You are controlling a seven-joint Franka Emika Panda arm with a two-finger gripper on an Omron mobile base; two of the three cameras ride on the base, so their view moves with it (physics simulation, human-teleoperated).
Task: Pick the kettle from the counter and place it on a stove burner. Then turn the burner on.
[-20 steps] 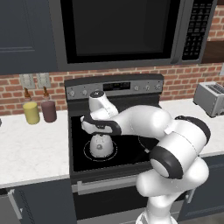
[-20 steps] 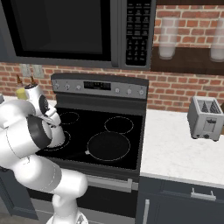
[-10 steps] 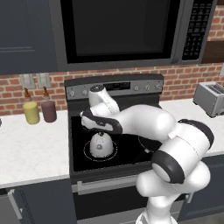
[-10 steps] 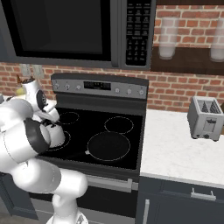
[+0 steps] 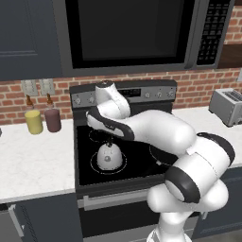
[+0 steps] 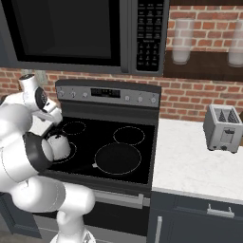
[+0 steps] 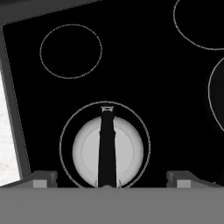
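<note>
Hand view: the kettle (image 7: 107,151) sits directly below the gripper (image 7: 109,178), seen from above as a pale round dome inside one white burner ring (image 7: 105,145) of the stove (image 7: 144,83). Its dark handle (image 7: 106,148) runs as a straight band across the top of the dome, from the near edge of the view away from the hand; that band is the kettle's long axis here. The two fingertips (image 7: 43,179) stand far apart, one on each side of the kettle, clear of it and holding nothing. The line between the tips crosses the handle at about a right angle. A strip of white counter (image 7: 8,140) shows beyond the stove's edge on the side of the left-hand tip.

Left base view: the kettle (image 5: 109,157) stands upright on a front burner, the one nearest the counter (image 5: 33,165) that carries the yellow bottle (image 5: 34,121) and the maroon bottle (image 5: 52,120). A round mark on its side faces the camera. The hand hangs just above it, apart from it.

Right base view: the kettle (image 6: 59,144) is partly behind the arm.

Writing: the microwave keypad (image 6: 149,33) and the stove's back-panel display (image 6: 102,92) carry marks too small to read. No brand is legible on the kettle.
</note>
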